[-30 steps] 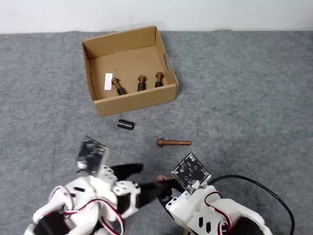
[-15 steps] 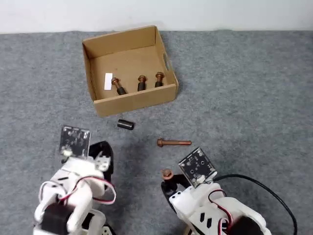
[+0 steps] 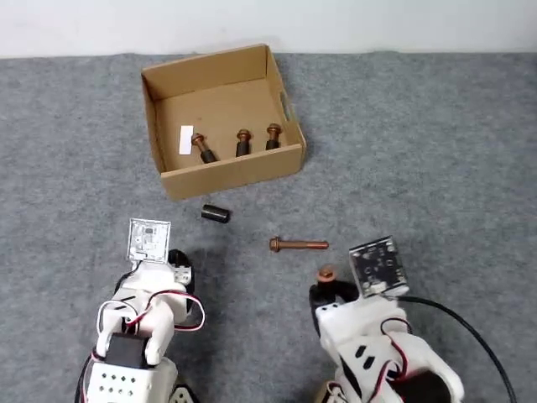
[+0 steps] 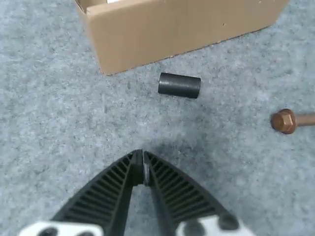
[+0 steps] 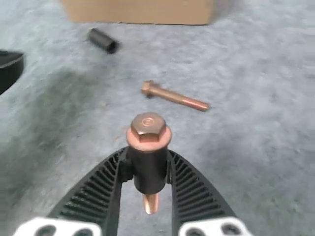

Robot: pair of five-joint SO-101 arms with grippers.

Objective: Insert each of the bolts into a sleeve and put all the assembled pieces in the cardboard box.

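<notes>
Where bare, grey carpet (image 3: 436,151); white wall (image 3: 336,25).

Surface: a table (image 3: 436,151) covered in grey, felt-like carpet, seen from above.
Cardboard box (image 3: 231,172): stands open-topped on the carpet at about 11 o'clock from the table's middle.
Sleeve (image 3: 216,214): short and black, on its side near the box's front wall, at its 6 o'clock, not touching it.
Bolt (image 3: 298,245): copper-coloured, lying flat at 4 o'clock from the sleeve, head toward 9 o'clock.

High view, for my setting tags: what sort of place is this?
Probably a robot test bench: grey carpet-like table cover, a cardboard box, a loose bolt and sleeve.
</notes>
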